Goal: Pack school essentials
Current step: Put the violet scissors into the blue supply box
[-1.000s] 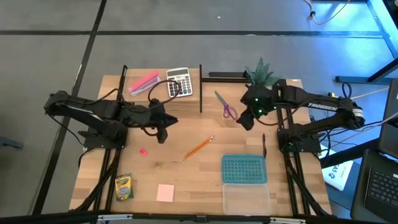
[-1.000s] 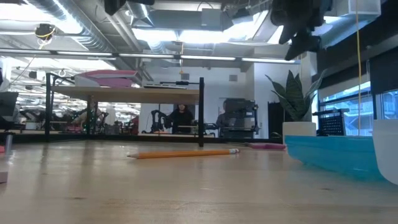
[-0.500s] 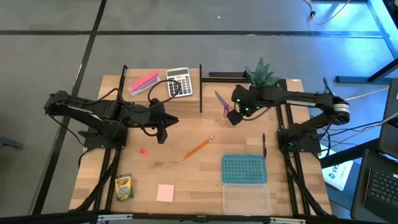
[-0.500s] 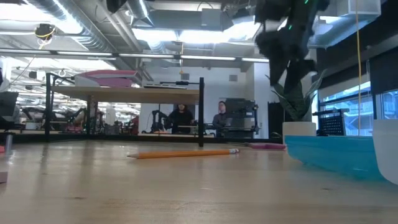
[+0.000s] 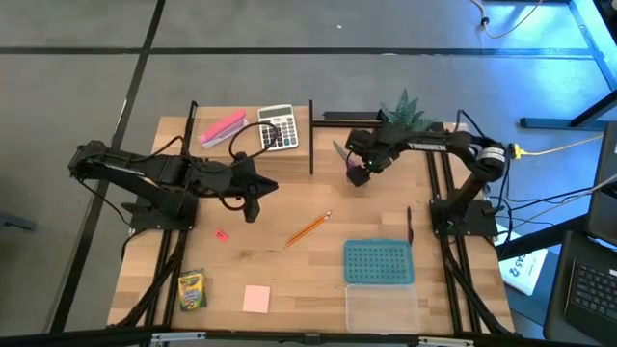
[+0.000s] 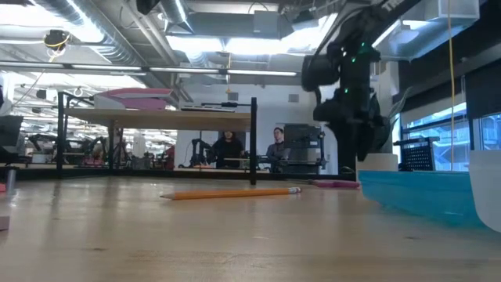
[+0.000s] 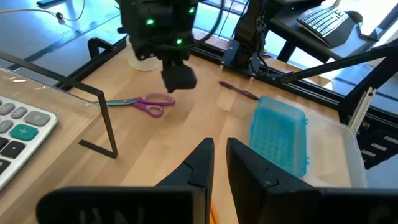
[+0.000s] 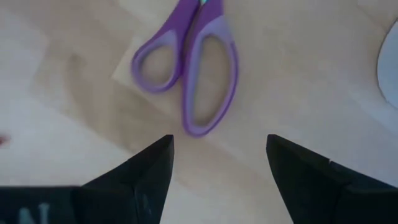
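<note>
Swinging in over the table's far side, my right gripper (image 5: 359,175) hung spread wide just above the scissors (image 8: 189,81) lying flat there, apparently set to pick them up, so lowering and closing seemed next.

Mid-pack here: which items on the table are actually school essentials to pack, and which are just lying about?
To pack: scissors under the open right gripper, pencil, crayon box, pink notepad, small red piece.

Lying about: calculator, long pink block, plant, dark pen. The blue bin looks like the container.
</note>
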Controlling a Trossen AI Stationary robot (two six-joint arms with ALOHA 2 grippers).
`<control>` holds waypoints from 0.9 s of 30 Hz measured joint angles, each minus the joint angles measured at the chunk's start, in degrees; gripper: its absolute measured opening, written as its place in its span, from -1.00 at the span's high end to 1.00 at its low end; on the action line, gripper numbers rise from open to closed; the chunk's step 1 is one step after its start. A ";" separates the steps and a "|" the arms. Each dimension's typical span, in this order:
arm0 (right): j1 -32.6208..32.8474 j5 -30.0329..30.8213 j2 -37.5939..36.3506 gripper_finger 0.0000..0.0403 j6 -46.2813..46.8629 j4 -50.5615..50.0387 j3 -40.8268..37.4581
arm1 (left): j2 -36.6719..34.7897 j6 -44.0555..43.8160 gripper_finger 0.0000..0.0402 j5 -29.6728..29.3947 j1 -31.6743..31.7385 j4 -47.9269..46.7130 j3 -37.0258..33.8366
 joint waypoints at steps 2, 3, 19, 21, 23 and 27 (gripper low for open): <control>-1.12 0.03 1.09 -0.28 -0.05 0.82 0.00 | 0.00 0.00 0.81 0.00 0.00 0.01 0.00; -1.54 0.05 1.70 -0.28 -0.14 1.05 0.00 | 0.00 0.00 0.81 0.00 0.00 0.01 0.00; -2.99 0.19 9.28 -0.28 -2.40 5.93 -0.02 | 0.00 0.00 0.81 -0.02 0.00 1.19 -0.02; -2.99 0.21 9.61 -0.28 -2.95 6.02 0.07 | 0.00 0.00 0.81 -0.02 0.00 1.19 0.00; -2.99 0.14 9.86 -0.28 -3.01 6.12 0.11 | 0.00 0.00 0.81 -0.02 0.00 1.19 -0.02; -2.99 -0.01 10.05 -0.27 -2.95 6.33 0.13 | 0.00 0.00 0.81 -0.02 0.00 1.19 0.00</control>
